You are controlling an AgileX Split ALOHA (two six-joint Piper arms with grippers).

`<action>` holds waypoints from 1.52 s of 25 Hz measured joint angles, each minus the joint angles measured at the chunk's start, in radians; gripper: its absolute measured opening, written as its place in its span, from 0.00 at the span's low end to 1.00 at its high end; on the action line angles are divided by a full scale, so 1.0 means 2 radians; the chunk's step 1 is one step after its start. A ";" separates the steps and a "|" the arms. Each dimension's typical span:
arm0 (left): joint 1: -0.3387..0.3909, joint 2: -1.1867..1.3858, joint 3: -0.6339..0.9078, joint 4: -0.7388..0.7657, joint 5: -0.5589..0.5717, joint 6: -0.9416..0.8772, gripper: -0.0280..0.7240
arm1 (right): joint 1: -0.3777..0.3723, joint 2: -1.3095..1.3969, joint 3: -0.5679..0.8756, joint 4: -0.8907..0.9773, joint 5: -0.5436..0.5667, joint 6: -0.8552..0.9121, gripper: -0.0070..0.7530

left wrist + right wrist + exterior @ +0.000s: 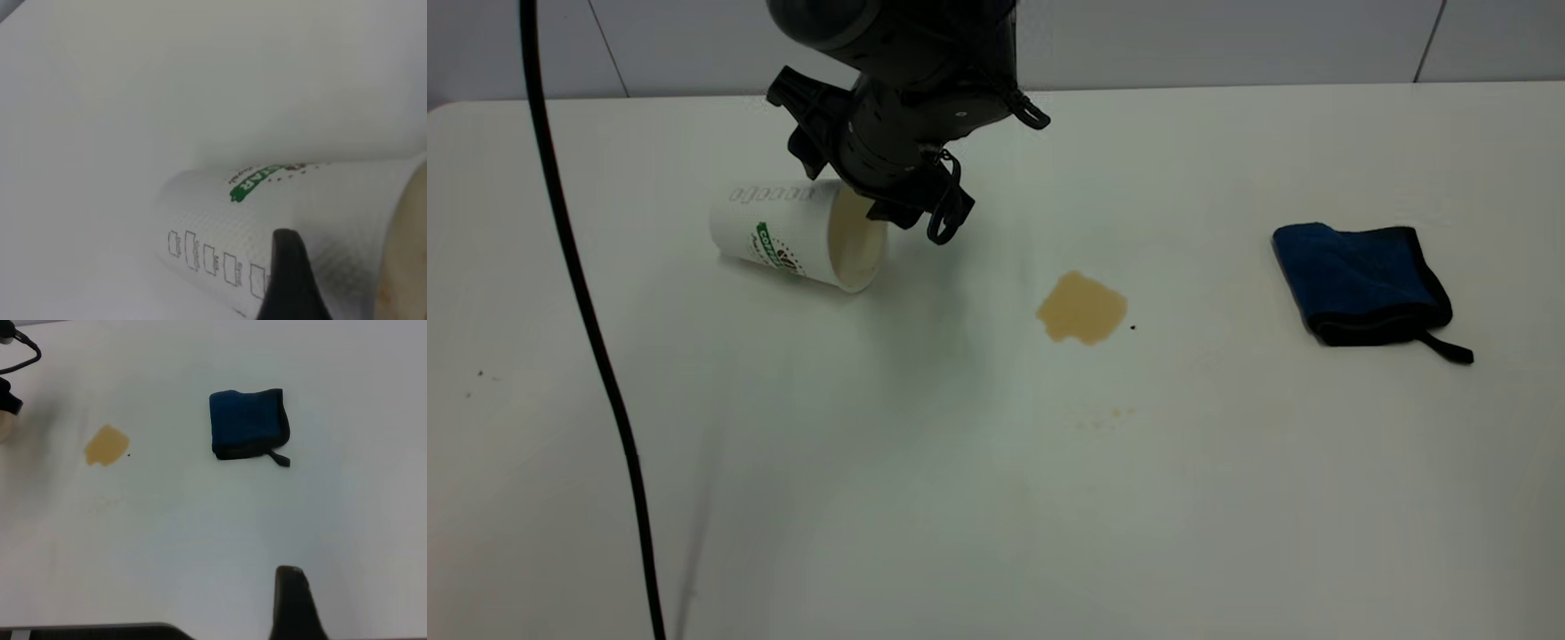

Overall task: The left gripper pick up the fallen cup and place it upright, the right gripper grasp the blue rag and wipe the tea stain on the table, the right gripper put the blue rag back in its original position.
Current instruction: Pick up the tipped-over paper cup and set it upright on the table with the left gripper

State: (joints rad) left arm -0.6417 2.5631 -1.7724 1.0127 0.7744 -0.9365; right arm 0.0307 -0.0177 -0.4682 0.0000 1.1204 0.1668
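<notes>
1. white paper cup [796, 236] with green print lies on its side on the white table [925, 498], open mouth toward the tea stain [1082, 308].
2. left gripper [885, 206] hangs right at the cup's rim; whether it grips cannot be told.
3. one dark finger [288, 280] shows against the cup wall.
4. blue rag [1360, 283], folded, lies well beyond the stain, far from this gripper.
5. right gripper [293, 603] is above the table, apart from the rag; grip unclear.

Left gripper [871, 200] low, tilted down
</notes>
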 joint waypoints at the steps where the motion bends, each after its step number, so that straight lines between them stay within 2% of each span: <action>1: 0.000 0.003 0.000 0.002 0.002 0.000 0.76 | 0.000 0.000 0.000 0.000 0.000 0.000 0.70; 8: 0.010 0.020 0.000 0.025 0.018 -0.022 0.76 | 0.000 0.000 0.000 0.000 0.000 0.000 0.70; 11: 0.014 0.020 0.000 0.033 0.025 -0.027 0.71 | 0.000 0.000 0.000 0.000 0.000 0.000 0.69; 14: 0.014 0.020 0.000 0.042 0.026 -0.029 0.55 | 0.000 0.000 0.000 0.000 0.000 0.000 0.68; 18: 0.014 0.020 0.000 0.056 0.052 -0.028 0.21 | 0.000 0.000 0.000 0.000 0.000 0.000 0.66; 19: 0.014 0.020 0.000 0.065 0.063 -0.024 0.15 | 0.000 0.000 0.000 0.000 0.000 0.000 0.66; 23: 0.015 -0.004 0.000 0.049 0.070 0.015 0.06 | 0.000 0.000 0.000 0.000 0.000 0.000 0.63; 27: 0.028 -0.064 0.000 -0.053 0.032 0.101 0.05 | 0.000 0.000 0.000 0.000 0.000 0.000 0.59; 32: 0.074 -0.125 0.000 -0.248 -0.020 0.264 0.04 | 0.000 0.000 0.000 0.000 0.000 0.000 0.55; 38: 0.130 -0.119 0.000 -0.464 -0.056 0.459 0.04 | 0.000 0.000 0.000 0.000 0.000 0.000 0.50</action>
State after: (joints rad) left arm -0.3825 2.3248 -1.7724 0.0854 0.6625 -0.0175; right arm 0.0307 -0.0177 -0.4682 0.0000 1.1204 0.1668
